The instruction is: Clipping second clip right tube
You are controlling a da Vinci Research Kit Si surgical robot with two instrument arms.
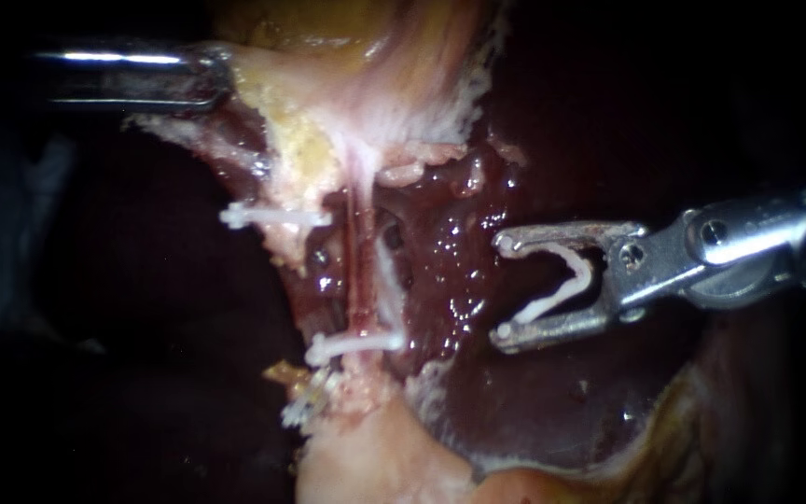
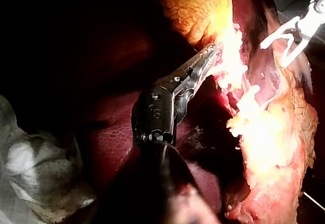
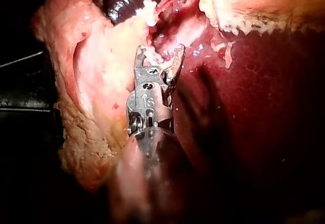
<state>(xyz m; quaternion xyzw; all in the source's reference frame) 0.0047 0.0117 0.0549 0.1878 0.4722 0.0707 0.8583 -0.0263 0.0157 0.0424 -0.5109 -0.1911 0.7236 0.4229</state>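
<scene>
Several white clips (image 1: 352,345) sit across the tubes. Your left instrument (image 1: 209,79) pinches pale tissue (image 1: 268,98), stretching the right tube (image 1: 387,280) for access. Your right instrument (image 1: 506,290), jaws wide around a loaded clip (image 1: 566,287), hovers beside it, not touching.

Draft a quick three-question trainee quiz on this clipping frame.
1. True or false: the right instrument has its jaws around a tube.
2. How many white clips are already applied, going by the endoscope view? A one, B two, C more than two.
3. Fill in: the left instrument grips pale ____.
Key: 1 false, they hold only an open clip; 2 C; 3 tissue.
</scene>
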